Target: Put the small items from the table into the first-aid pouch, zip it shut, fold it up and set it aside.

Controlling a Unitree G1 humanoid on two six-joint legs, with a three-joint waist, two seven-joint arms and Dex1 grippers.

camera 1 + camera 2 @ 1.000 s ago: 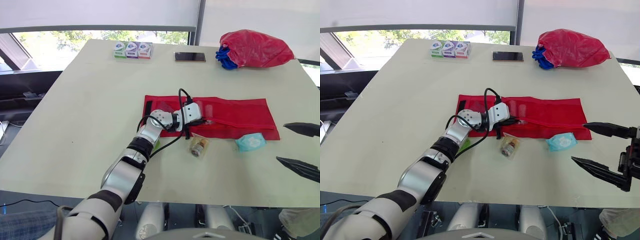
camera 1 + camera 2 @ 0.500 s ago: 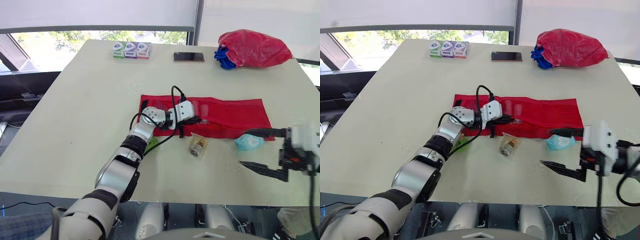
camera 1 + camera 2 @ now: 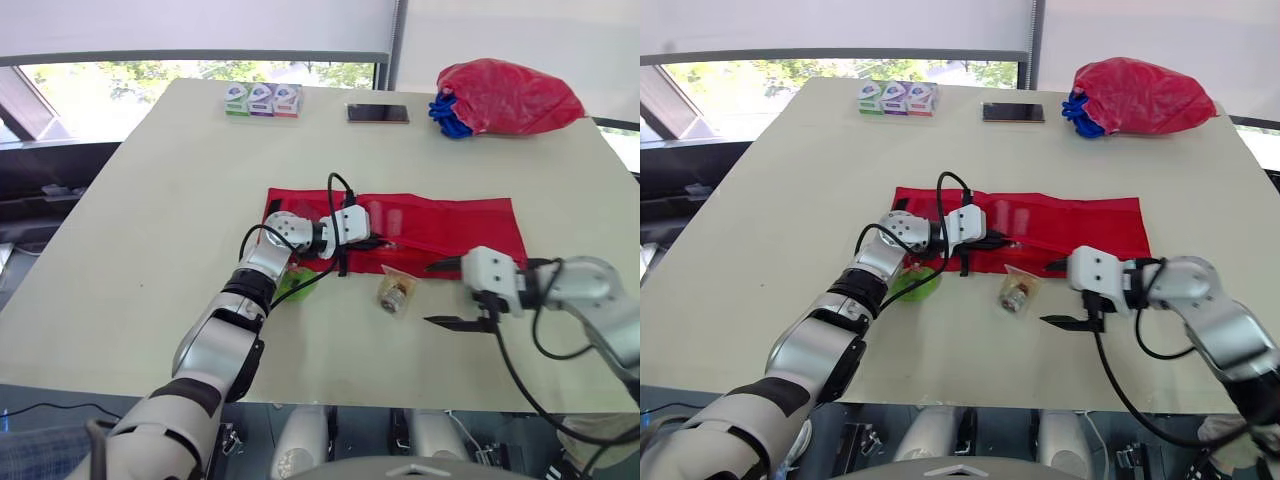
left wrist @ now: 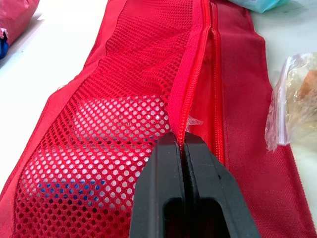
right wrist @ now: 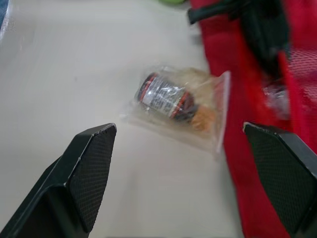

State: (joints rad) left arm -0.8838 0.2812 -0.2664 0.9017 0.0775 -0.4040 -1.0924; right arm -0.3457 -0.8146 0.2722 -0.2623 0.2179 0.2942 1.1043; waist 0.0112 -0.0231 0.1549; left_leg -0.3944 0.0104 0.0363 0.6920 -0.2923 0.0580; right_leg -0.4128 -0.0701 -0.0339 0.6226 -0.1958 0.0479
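Red pouch lies flat and unfolded at centre frame on the counter, long side running left to right. Mesh panel faces up and the zip runs along its length. Some items are inside under the mesh, too blurred to name.

Left pincer is on the pouch's left half. Fingers are pressed together with no gap, pinching the zip line at their tips.

Bagged bottle sits on the counter just below the pouch's lower edge, centre frame, lying on its side in clear plastic. Its bag touches the pouch edge.

Right pincer is just right of the bottle, low over the counter. Fingers are spread wide and hold nothing. One finger is near the pouch's lower edge, the other lower in frame.

Green item is below the pouch's left end, beside the left arm. Can't tell what it is.

Far edge of the counter: three small boxes in a row at upper left, phone at top centre, red bag at upper right with something blue at its left end.
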